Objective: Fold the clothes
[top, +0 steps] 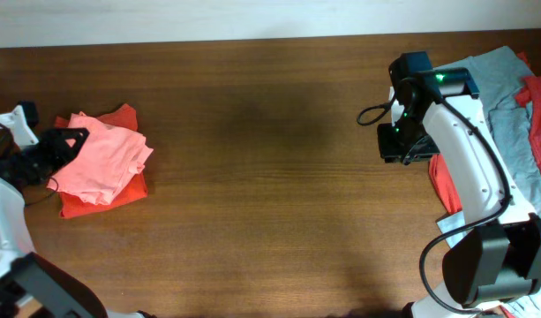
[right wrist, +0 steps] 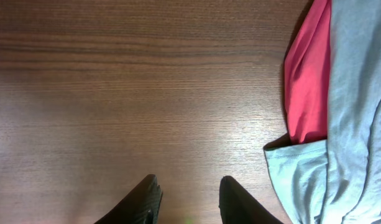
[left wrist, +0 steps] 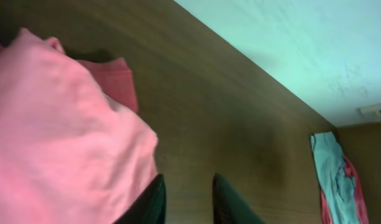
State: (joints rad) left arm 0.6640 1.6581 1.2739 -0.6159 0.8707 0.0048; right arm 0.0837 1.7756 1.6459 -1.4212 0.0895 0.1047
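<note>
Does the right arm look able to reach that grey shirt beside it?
Probably yes. The right tool is open and empty, the grey shirt lies close beside it, and only bare table lies between.

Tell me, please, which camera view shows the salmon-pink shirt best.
The overhead view: the whole salmon-pink shirt shows there, lying on an orange-red garment. The left wrist view shows only part of it, close and cropped. The right wrist view shows none of it.

Folded shirt [top: 102, 157] atop second shirt [top: 86, 208], table [top: 270, 177] left end; loose shirts [top: 510, 97] heaped far right.
</note>
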